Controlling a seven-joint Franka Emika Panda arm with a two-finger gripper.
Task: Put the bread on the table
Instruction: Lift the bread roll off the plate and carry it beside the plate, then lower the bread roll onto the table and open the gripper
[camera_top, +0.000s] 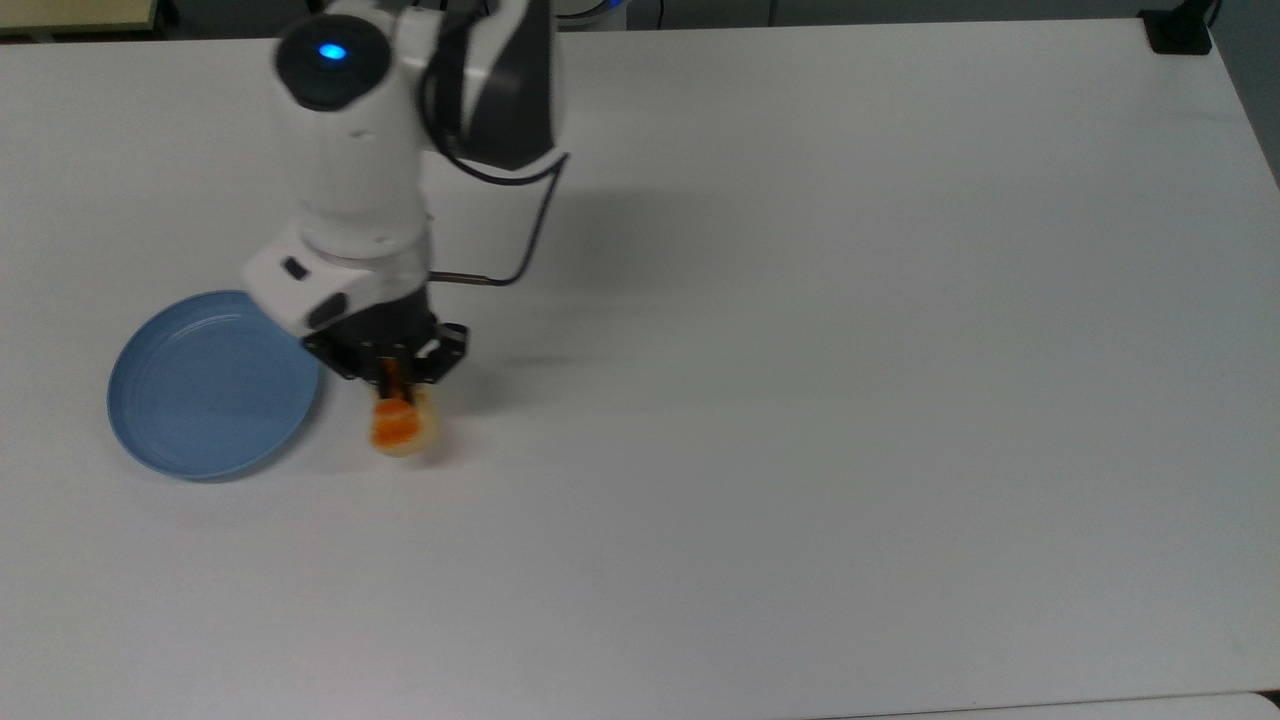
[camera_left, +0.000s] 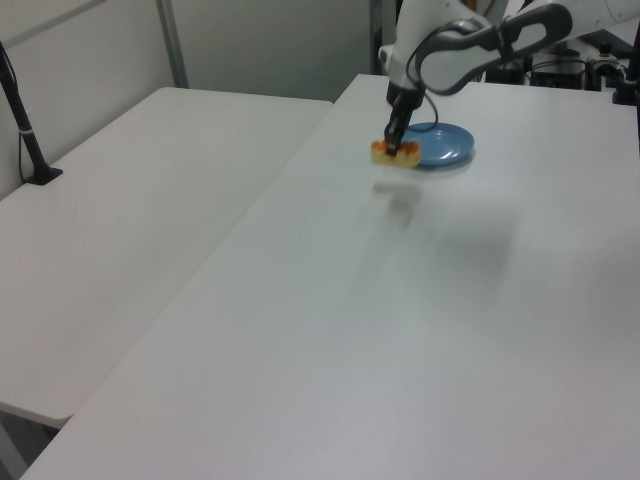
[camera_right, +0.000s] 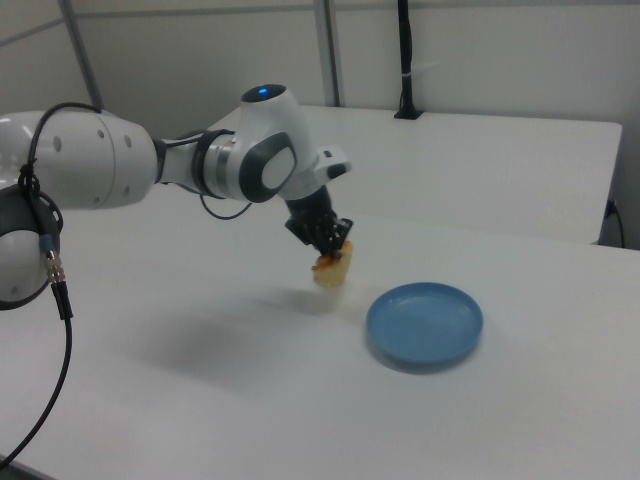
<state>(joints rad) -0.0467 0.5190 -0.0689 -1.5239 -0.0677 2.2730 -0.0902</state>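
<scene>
- A second white desk (camera_left: 130, 200) stands beside the main one in the left view, the two separated by a narrow seam
- A black clamp base with an upright black pole (camera_left: 25, 125) is fixed at that second desk's far edge on the left view's left
- Pale wall panels (camera_left: 260, 45) with grey metal uprights (camera_left: 172, 42) close off the space behind the desks
- In the right view, a black pole (camera_right: 405, 60) rises from a base on the far desk against a plain light wall (camera_right: 500, 60)
- A black clamp block (camera_top: 1180, 30) sits at a desk corner in the top view's upper right
- Lighting is even and soft, casting diffuse grey shadows
</scene>
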